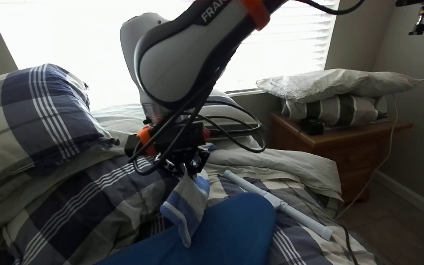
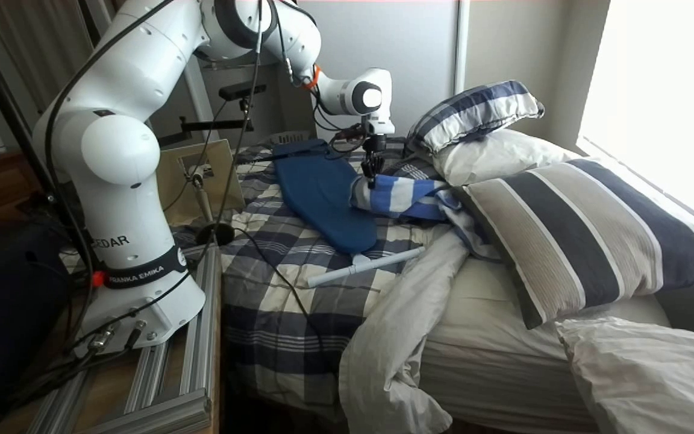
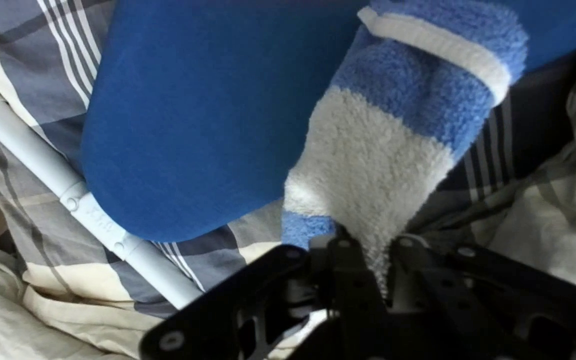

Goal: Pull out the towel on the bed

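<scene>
Wrist view shows the gripper (image 3: 372, 246) clenched on the towel (image 3: 375, 145); extraction appears the step in hand, next requiring steady traction away from the striped pillow (image 2: 594, 238)

Home bedroom, plaid-covered bed (image 2: 275, 325), striped pillow (image 2: 600, 235), wooden side table (image 1: 355, 151), blinds (image 1: 304, 51)

The white Franka Emika Panda arm (image 2: 142, 78) has rounded joint housings (image 2: 121, 150), black cables (image 1: 339, 12), 2 orange bands (image 1: 258, 14) and a black base collar (image 2: 142, 273) lettered "FRANKA EMIKA"; its black Robotiq gripper (image 3: 368, 247) shows pale screws (image 3: 171, 341).
</scene>
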`<state>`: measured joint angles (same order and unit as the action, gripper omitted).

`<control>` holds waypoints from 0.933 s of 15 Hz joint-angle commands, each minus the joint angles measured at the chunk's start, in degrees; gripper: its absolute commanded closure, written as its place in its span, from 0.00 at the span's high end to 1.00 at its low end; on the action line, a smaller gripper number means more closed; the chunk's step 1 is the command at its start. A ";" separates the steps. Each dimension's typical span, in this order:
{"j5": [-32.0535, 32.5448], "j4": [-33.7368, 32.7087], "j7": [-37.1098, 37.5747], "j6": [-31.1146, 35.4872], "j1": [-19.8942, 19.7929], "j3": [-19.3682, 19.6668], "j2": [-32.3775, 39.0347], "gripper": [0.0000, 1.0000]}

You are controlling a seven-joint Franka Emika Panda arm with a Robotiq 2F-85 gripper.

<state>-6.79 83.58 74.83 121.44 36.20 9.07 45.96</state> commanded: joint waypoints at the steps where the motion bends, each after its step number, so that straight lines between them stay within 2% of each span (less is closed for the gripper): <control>1: 3.09 1.54 1.05 1.36 -3.62 -5.05 -1.09 0.09; 5: 2.87 4.62 0.00 2.32 -4.94 -6.74 -3.28 0.09; 11: 2.83 4.64 -0.04 2.25 -4.93 -6.91 -3.30 0.09; 12: 3.74 4.19 1.27 -0.95 -4.27 -6.31 -3.03 0.02; 14: 4.56 6.27 0.18 -3.34 -4.40 -8.26 -4.62 0.02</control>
<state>-4.25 88.26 74.03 122.52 33.22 4.74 42.88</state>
